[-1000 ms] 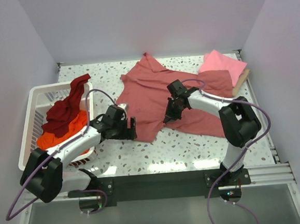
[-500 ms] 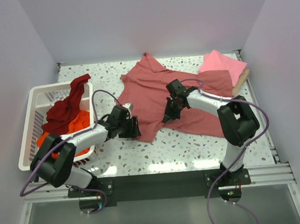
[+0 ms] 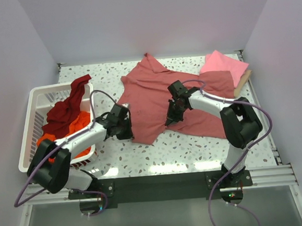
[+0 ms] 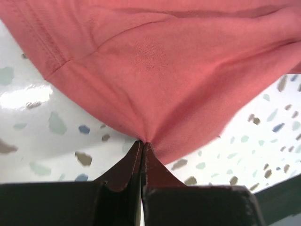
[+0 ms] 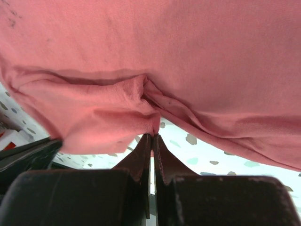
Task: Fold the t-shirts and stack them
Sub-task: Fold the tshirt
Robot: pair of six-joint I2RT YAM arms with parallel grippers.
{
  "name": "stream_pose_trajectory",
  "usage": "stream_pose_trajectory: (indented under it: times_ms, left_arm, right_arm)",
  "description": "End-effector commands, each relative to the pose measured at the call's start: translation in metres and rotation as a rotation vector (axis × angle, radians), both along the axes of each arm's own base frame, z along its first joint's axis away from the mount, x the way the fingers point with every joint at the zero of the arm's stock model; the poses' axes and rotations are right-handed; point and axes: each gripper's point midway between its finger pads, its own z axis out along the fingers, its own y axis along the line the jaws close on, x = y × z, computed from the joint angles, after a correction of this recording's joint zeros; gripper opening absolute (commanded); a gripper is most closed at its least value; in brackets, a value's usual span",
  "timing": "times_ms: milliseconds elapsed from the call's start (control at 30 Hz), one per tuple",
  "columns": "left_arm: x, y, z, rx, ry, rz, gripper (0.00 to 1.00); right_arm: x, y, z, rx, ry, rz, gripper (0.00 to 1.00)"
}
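Now the left gripper (image 4: 142, 143) pinches the near edge of the rose-red shirt (image 3: 149, 89), which lies spread on the table (image 3: 195, 146). The right gripper (image 5: 153, 136) pinches a bunched bit. Folding looks just begun; next, both should probably lift together.

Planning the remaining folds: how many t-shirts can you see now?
4. A dusty rose-red t-shirt spread mid-table; a bright pink folded t-shirt at the far right; a dark maroon t-shirt draped over an orange t-shirt in the white slatted plastic basket. More may lie hidden beneath.
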Motion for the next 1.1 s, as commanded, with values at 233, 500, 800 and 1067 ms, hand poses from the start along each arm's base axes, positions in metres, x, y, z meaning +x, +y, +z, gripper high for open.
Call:
stream_pose_trajectory:
  times_ms: [233,500,800,1067]
  left_arm:
    - [-0.012,0.006,0.061,-0.002,0.045,0.035,0.0]
    - [0.049,-0.001,0.044,0.043,-0.014,0.062,0.0]
    - [0.125,-0.003,0.06,0.143,-0.201,0.099,0.02]
    - [0.097,0.009,0.053,0.146,-0.173,0.081,0.55]
  right_arm:
    - [-0.025,-0.012,0.017,-0.035,-0.007,0.09,0.0]
    - [-0.017,-0.014,0.006,-0.073,-0.012,0.085,0.0]
    - [-0.01,-0.011,0.003,-0.077,-0.021,0.087,0.0]
    - [-0.011,-0.008,-0.001,-0.061,-0.011,0.082,0.0]
